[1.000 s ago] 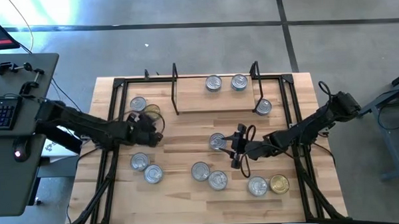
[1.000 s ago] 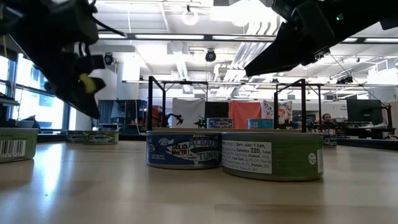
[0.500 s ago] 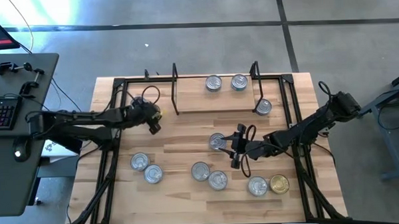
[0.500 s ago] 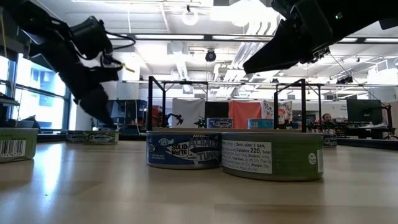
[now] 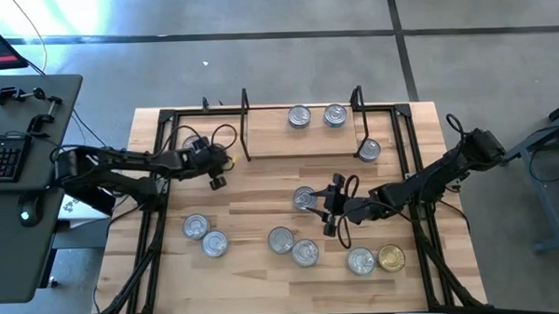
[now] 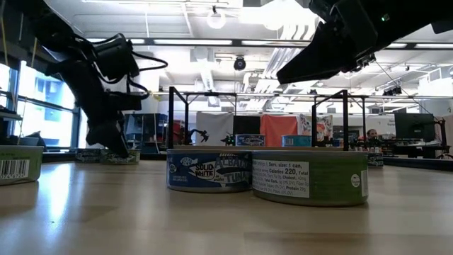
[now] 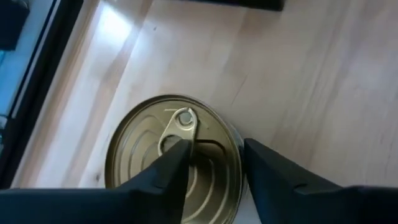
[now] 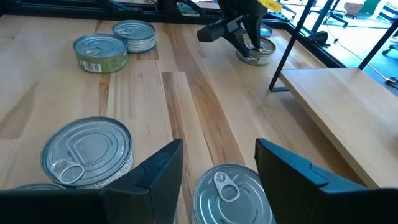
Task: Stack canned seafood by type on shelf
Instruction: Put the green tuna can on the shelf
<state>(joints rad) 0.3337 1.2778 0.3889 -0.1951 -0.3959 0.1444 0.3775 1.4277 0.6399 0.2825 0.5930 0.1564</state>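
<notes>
Flat round seafood tins lie on the wooden table. My left gripper (image 5: 212,165) is open and points down over a gold-lidded tin (image 7: 171,162) near the shelf's left wire frame (image 5: 246,128). One finger is over the lid and the other past its rim. It also shows low over that tin (image 8: 255,53). My right gripper (image 5: 332,209) is open and hovers beside a silver tin (image 5: 303,199) at mid-table. The shelf (image 5: 302,142) has a light board base that carries two silver tins (image 5: 300,117). My left gripper comes at the gold tin's lid (image 7: 146,146) from above, fingers (image 7: 176,163) pointing down by the pull tab. Whether a fingertip touches the lid I cannot tell. The tin sits flat on the table.
Several silver tins (image 5: 280,239) and a second gold tin (image 5: 391,257) lie toward the table's near edge, with two more at the left (image 5: 195,226). A black tube frame (image 5: 162,119) rings the table. Bare wood lies between the shelf and the mid-table tins.
My left gripper has moved toward the table's far edge and come down from a raised position, ending low over the gold tin by the shelf's left frame. My right arm and the tins have kept still.
</notes>
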